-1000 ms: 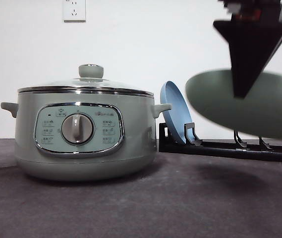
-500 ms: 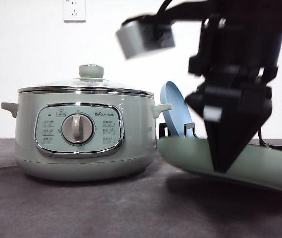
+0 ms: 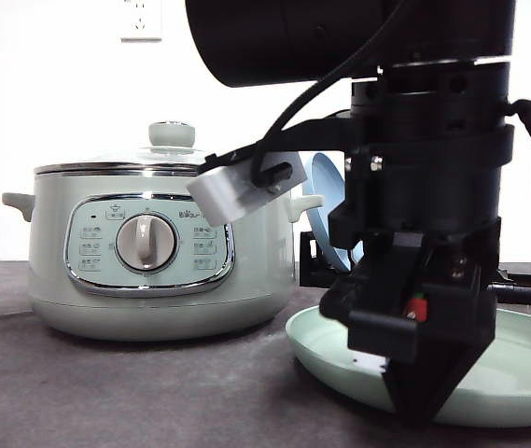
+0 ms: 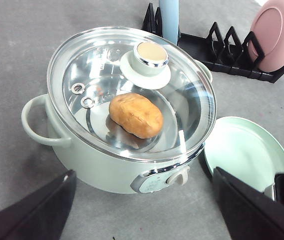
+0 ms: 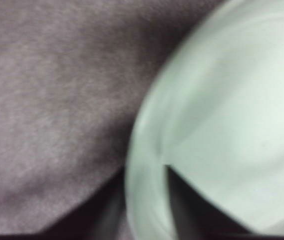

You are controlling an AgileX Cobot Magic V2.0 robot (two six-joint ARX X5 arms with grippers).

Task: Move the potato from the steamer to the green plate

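Front view: the right tool (image 3: 421,397) points straight down from an upright black arm, its tip at the near rim of the green plate (image 3: 517,373), which lies flat on the desk (image 3: 125,383). The steamer (image 3: 153,247) stands lidded, off to the arm's left side.

Left wrist view: the left tool (image 4: 142,210) is spread wide and holds nothing; it hangs above the steamer's front. The potato (image 4: 136,115) lies inside the steamer under the glass lid (image 4: 191,100), between the two fingers and beyond them. The plate sits beside the pot.

Right wrist view: blurred; the right tool's two fingers (image 5: 107,205) straddle the plate's rim, one on each side, opened to let it go.
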